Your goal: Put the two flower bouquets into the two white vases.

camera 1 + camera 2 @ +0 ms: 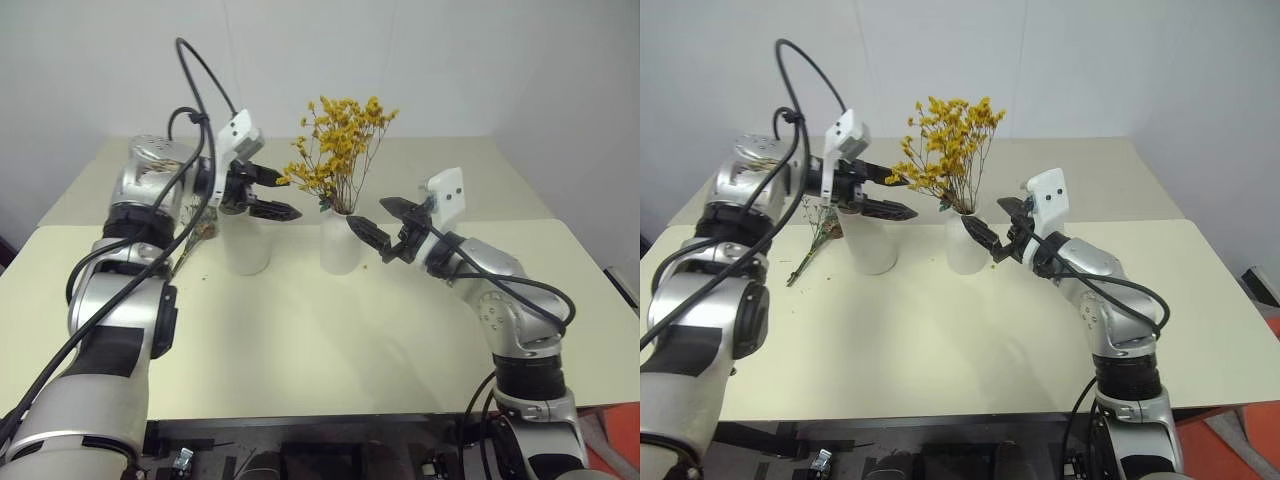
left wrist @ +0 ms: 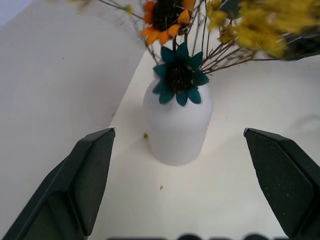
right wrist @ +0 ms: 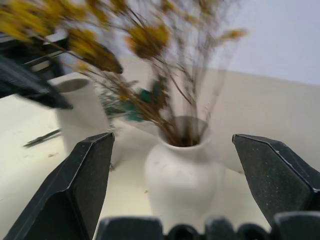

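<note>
Cream table [image 1: 940,350], two white vases (standing side by side) [image 1: 868,245] [image 1: 965,245], sprig bunch lying flat [image 1: 815,235]

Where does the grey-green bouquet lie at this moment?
In the right eye view, the grey-green bouquet lies flat on the table, at the robot's left of the wide-mouthed vase, not in it.

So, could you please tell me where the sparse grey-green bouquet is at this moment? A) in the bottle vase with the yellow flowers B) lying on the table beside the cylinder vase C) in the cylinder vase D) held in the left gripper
B: the grey-green bouquet lies flat on the table beside the cylinder vase, apart from the open left gripper.
</note>
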`<state>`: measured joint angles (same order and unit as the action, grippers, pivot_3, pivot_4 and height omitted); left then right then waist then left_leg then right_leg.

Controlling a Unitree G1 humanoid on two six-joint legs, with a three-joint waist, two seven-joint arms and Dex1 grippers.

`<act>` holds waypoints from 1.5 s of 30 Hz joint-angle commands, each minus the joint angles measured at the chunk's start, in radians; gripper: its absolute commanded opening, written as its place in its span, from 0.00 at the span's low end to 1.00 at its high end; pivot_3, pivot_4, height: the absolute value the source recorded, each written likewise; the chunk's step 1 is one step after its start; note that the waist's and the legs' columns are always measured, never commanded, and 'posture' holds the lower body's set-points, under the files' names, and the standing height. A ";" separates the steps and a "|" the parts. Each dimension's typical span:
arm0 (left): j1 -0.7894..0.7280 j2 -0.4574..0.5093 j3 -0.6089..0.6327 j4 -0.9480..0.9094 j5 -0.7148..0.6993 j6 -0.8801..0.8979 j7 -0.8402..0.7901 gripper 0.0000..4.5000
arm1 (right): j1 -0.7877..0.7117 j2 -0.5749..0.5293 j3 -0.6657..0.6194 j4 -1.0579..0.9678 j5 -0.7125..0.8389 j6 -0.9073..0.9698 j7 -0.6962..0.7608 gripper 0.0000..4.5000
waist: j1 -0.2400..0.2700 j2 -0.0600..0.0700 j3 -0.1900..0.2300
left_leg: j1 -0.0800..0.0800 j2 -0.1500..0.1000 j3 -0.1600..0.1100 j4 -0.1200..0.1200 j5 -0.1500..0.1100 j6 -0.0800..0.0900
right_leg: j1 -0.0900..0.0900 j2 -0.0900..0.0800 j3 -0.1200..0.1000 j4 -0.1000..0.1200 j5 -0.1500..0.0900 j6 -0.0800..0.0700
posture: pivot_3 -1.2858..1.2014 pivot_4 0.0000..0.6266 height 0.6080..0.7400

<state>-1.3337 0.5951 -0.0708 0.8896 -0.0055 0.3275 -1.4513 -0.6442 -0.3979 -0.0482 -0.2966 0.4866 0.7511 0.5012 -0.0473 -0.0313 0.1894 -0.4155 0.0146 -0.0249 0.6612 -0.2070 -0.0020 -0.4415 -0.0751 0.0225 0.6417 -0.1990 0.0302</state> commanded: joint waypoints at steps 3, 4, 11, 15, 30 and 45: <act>0.151 0.118 0.071 -0.330 -0.060 0.255 0.093 1.00 | 0.006 -0.142 -0.044 -0.149 0.207 0.186 0.142 0.99 | 0.001 0.000 0.000 | 0.001 0.000 0.000 0.000 0.000 0.000 | 0.001 0.000 0.000 0.000 0.000 0.000 | 0.52 0.24 1.00; 0.185 0.138 0.077 -0.394 -0.058 0.323 0.132 1.00 | 0.002 -0.170 -0.040 -0.160 0.232 0.220 0.157 0.99 | 0.002 0.000 0.000 | 0.001 0.000 0.000 0.000 0.000 0.000 | 0.001 0.000 0.000 0.000 0.000 0.000 | 0.52 0.24 1.00; 0.340 0.216 0.136 -0.675 -0.077 0.709 0.365 1.00 | -0.097 -0.230 0.017 -0.146 0.354 0.403 0.184 0.99 | 0.003 0.000 0.000 | 0.003 0.000 0.000 0.000 0.000 0.000 | 0.002 0.000 0.000 0.000 -0.002 0.003 | 0.52 0.24 1.00; 0.321 0.227 0.123 -0.665 -0.069 0.841 0.489 1.00 | -0.237 -0.181 0.041 -0.054 0.404 0.540 0.150 0.99 | 0.002 0.000 0.000 | 0.005 0.000 0.000 0.000 0.000 0.000 | 0.003 0.000 0.000 0.000 -0.003 0.004 | 0.52 0.24 1.00; 0.131 0.238 0.099 -0.416 -0.091 0.902 0.696 1.00 | -0.424 -0.154 0.125 0.087 0.380 0.615 0.196 0.99 | 0.007 0.000 0.000 | 0.003 0.000 0.000 0.000 0.000 0.000 | 0.001 -0.001 0.000 0.000 -0.001 0.000 | 0.52 0.24 1.00; -0.145 0.111 -0.036 0.300 0.067 0.691 0.841 1.00 | -0.645 -0.030 0.087 0.289 0.368 0.817 0.128 0.99 | 0.005 0.000 0.000 | -0.001 -0.001 0.000 0.000 0.000 0.000 | -0.002 -0.001 -0.001 0.005 0.000 0.000 | 0.52 0.24 1.00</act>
<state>-1.4482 0.7072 -0.1116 1.1611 0.0415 1.0681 -0.6343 -1.2569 -0.4312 0.0680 0.0111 0.8501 1.5584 0.6312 -0.0425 -0.0316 0.1893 -0.4168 0.0137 -0.0253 0.6615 -0.2071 -0.0020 -0.4432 -0.0764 0.0214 0.6462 -0.1993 0.0297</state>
